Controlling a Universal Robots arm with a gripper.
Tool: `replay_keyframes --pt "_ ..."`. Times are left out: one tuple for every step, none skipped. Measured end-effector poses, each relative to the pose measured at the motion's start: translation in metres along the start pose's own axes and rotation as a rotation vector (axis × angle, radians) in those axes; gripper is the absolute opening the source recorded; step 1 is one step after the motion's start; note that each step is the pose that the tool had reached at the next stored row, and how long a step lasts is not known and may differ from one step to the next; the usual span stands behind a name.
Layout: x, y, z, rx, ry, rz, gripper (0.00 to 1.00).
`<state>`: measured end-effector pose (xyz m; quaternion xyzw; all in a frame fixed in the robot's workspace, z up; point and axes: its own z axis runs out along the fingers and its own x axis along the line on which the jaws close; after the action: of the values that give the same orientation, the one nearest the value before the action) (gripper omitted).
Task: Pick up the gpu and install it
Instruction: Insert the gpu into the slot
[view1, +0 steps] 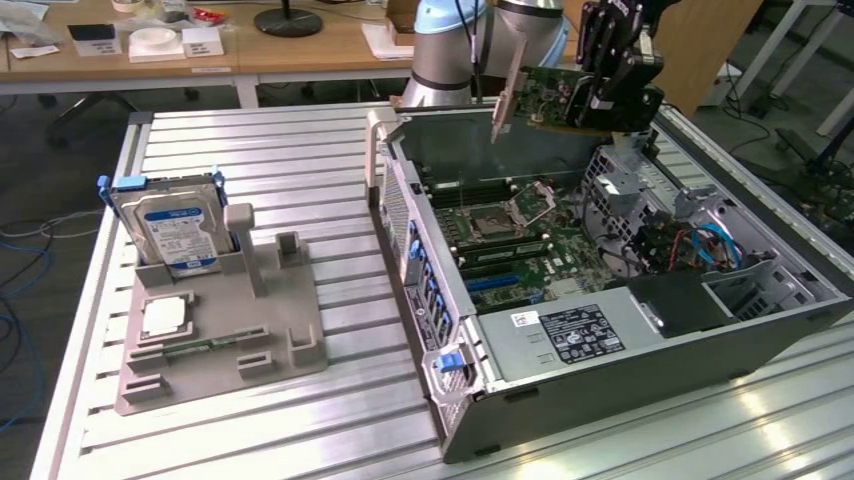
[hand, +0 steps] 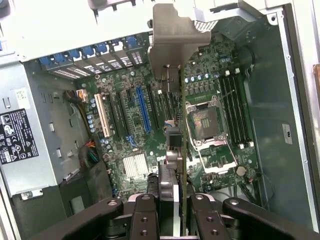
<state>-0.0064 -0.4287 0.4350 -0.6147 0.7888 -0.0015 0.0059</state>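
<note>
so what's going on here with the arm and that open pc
The robot arm's gripper is clamped on the gpu and holds it in the air over the open computer case, above the motherboard. The card is not yet seated in any slot. Beside the case, a hard drive stands in a grey holder.

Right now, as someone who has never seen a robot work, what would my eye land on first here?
The pincer holding the gpu in the air above the open computer case, at the exterior view's right. Below it the green motherboard lies bare inside. At the exterior view's left, a hard drive with a blue-white label stands on edge in a grey holder.
</note>
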Motion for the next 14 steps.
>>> replay_keyframes --pt "0.0 0.0 0.0 0.0 0.0 0.0 0.28" --pt "0.0 0.0 0.0 0.0 0.0 0.0 0.28" --pt "0.0 0.0 0.0 -0.0001 0.0 0.0 0.28" --pt "0.0 0.0 0.0 0.0 0.0 0.0 0.28" --pt "0.0 0.0 0.0 0.0 0.0 0.0 0.28" --pt "0.0 0.0 0.0 0.0 0.0001 0.0 0.28" --pt "0.0 0.0 0.0 0.0 0.0 -0.002 0.28" --pt "0.0 0.0 0.0 0.0 0.0 -0.006 0.28" --pt "0.0 0.0 0.0 -0.0001 -0.0001 -0.014 0.28" --pt "0.0 0.0 0.0001 -0.0002 -0.0001 -0.025 0.28" --pt "0.0 -0.0001 0.0004 -0.0003 -0.0005 -0.037 0.28" --pt "0.0 -0.0001 0.0007 -0.0004 -0.0008 -0.051 0.28" --pt "0.0 -0.0001 0.0012 -0.0006 -0.0011 -0.069 0.28" --pt "0.0 -0.0001 0.0018 -0.0007 -0.0012 -0.087 0.28"
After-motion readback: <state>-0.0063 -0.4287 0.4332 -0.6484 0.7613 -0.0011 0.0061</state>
